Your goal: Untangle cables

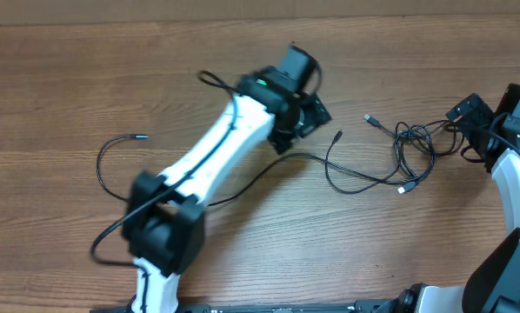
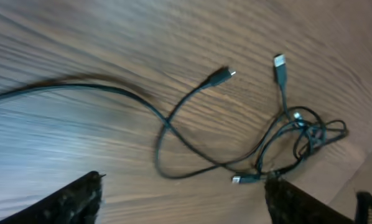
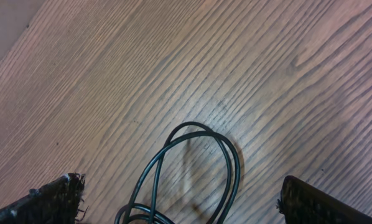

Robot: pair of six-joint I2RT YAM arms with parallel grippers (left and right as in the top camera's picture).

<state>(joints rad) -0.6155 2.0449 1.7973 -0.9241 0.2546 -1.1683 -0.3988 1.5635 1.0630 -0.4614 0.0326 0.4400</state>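
Left gripper point(image 2: 185, 186) hovers, fingers apart, empty. The cables point(image 2: 292, 124) lie right of centre, knotted, one strand running left past it. Right gripper point(image 3: 181, 183), fingers wide, straddles a loop point(image 3: 237, 167); pulling it alone could tighten the knot.

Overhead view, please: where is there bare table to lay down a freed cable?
Bare: the far-left table beyond the loose strand, and the near middle between left arm and right arm. Crowded: the tangle by the right hand.
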